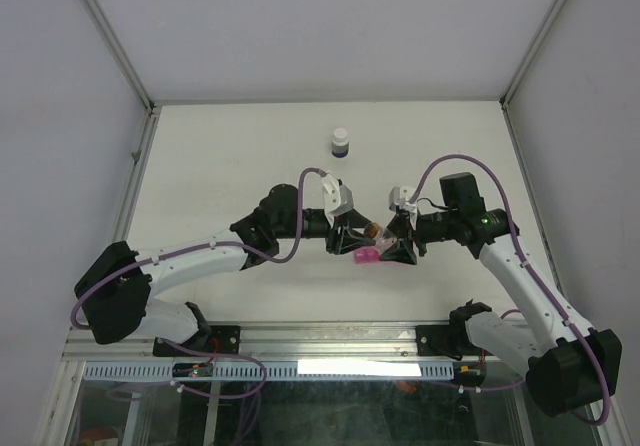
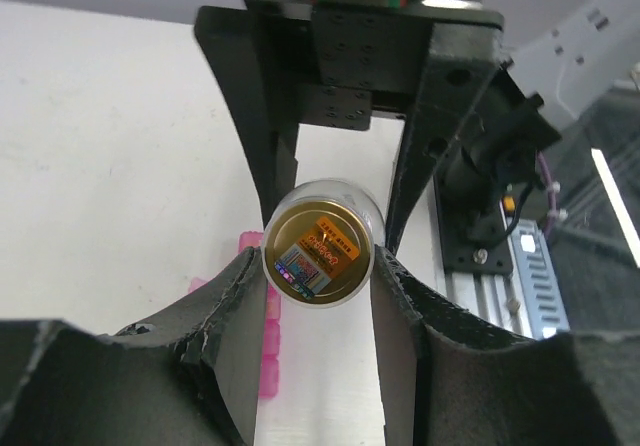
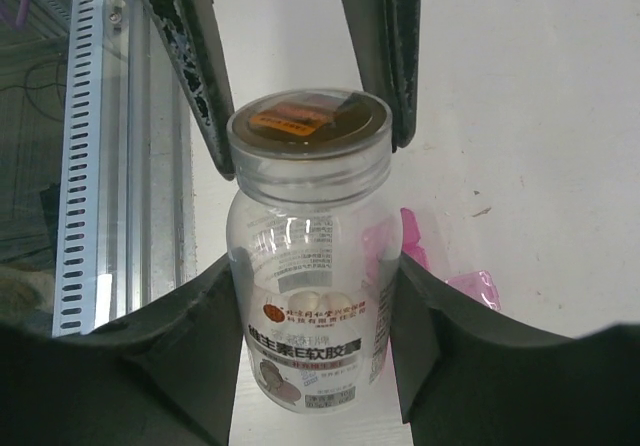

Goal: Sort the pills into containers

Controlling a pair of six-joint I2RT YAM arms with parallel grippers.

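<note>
A small clear vial [image 3: 310, 296] with an orange-labelled cap [image 3: 308, 126] is held between both grippers, above the table. My right gripper [image 3: 315, 306] is shut on the vial's body. My left gripper [image 2: 320, 266] is shut on the cap [image 2: 320, 256] from the opposite end. A few pale pills [image 3: 318, 299] lie inside the vial. The pink containers strip [image 3: 425, 256] lies on the table just under and beside the vial, partly hidden by it. From above, the two grippers meet over the pink strip [image 1: 366, 256] at the table's front middle.
A dark bottle with a white cap [image 1: 341, 144] stands upright further back on the white table [image 1: 220, 166]. A slotted metal rail [image 3: 100, 166] runs along the near edge. White walls close in the sides and back.
</note>
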